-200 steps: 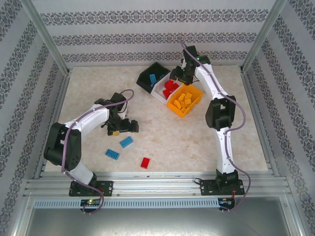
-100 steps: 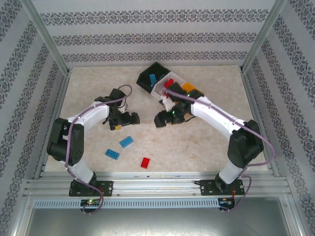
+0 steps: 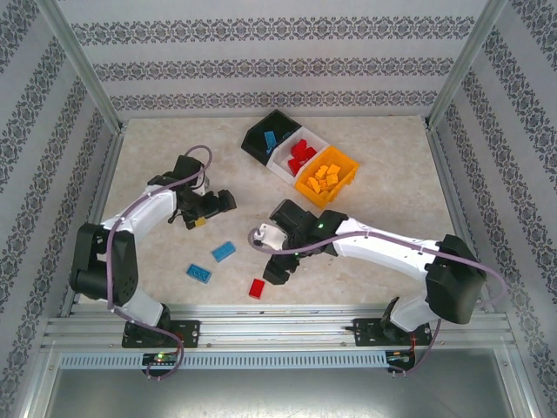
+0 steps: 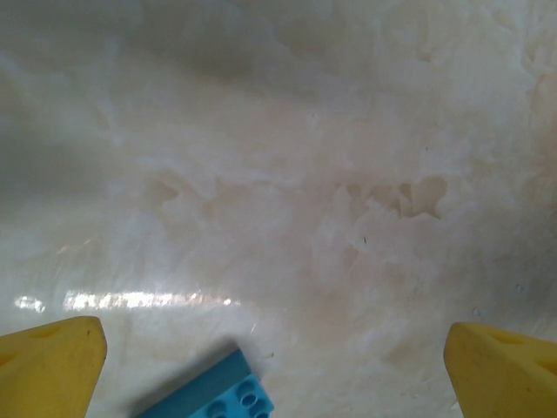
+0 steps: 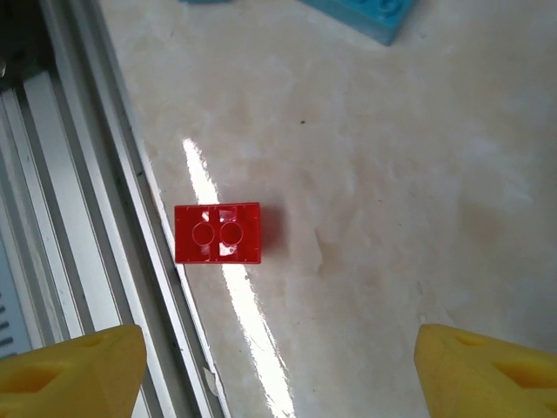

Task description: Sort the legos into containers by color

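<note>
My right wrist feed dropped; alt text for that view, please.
A red upside-down lego lies on the table beside the aluminium edge rail, ahead of the spread yellow fingers. The corner of a blue lego shows at the top edge.

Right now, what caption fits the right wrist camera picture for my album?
Open right gripper hovers over a small red upside-down plastic brick on the pale marbled table, beside a metal rail.
</note>
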Controlling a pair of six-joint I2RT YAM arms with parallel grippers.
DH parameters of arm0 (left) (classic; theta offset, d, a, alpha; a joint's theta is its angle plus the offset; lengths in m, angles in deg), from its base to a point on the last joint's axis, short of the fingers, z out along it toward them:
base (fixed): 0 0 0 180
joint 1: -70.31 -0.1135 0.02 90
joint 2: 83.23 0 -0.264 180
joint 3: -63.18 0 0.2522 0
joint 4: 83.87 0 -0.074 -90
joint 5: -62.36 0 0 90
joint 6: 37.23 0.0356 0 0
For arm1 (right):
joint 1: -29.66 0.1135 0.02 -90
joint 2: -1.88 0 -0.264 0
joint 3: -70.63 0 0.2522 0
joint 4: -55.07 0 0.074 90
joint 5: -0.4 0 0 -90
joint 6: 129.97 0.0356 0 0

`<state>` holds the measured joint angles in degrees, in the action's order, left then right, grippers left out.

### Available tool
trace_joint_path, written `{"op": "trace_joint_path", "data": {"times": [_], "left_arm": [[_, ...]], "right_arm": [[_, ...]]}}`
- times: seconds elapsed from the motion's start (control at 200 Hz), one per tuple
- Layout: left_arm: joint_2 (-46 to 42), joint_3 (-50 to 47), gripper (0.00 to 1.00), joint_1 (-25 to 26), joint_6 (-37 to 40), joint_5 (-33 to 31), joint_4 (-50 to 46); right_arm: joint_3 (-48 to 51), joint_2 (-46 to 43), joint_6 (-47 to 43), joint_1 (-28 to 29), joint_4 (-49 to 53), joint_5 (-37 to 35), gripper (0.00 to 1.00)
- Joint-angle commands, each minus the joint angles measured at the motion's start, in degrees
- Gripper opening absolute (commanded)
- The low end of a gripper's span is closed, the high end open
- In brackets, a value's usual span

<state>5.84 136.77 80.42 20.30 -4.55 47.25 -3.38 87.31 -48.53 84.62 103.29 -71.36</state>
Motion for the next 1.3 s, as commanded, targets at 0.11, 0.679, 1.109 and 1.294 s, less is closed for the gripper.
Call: {"op": "trace_joint_path", "data": {"times": [0.11, 0.679, 1.109, 1.294], "left_arm": [[-3.6, -3.6, 1.0, -0.3, -1.1, -0.7, -1.3], [-5.7, -2.5, 1.0, -0.3, 1.3, -2.1, -7.4], [-5.1, 0.4, 1.0, -1.5, 3.4, -3.5, -9.7], [-3.3, 1.4, 1.0, -2.7, 3.6, -2.4, -8.2]], "right_arm": [[-0.7, 5.4, -7.8, 5.8, -0.8, -1.1, 0.82], [-8.3, 21.8, 3.3, 14.5, -2.5, -21.4, 0.78], [-11.2, 24.3, 7.7, 6.8, 1.1, -18.2, 0.33], [-11.8, 22.3, 8.4, 1.2, 1.3, -15.7, 0.32]]}}
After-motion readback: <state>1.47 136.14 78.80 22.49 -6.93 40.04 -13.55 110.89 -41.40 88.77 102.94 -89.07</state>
